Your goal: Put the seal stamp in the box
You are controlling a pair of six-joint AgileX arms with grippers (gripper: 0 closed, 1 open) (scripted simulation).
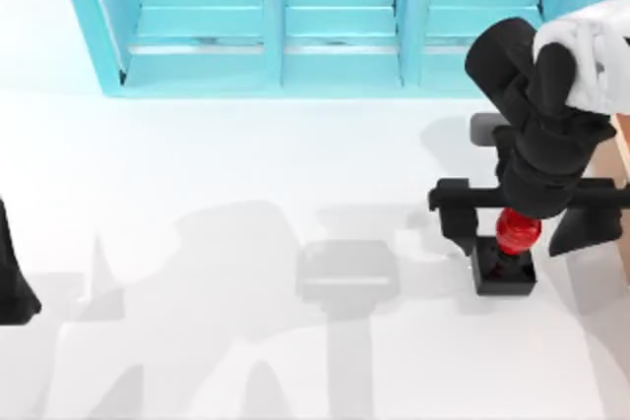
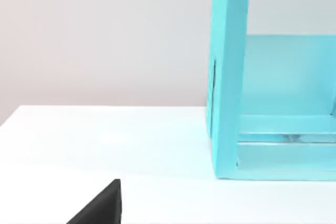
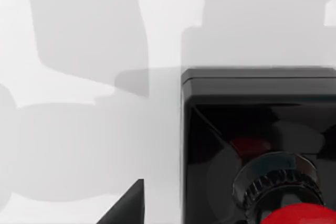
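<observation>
Right gripper hangs over the seal stamp at the tabletop's right side, fingers spread to straddle the red knob. Box just beyond. Left gripper parked left; finger state can't tell.

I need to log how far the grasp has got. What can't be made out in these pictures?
- Box: top view, cut off by the right edge.
- Left gripper: top view, cut by the left edge.
</observation>
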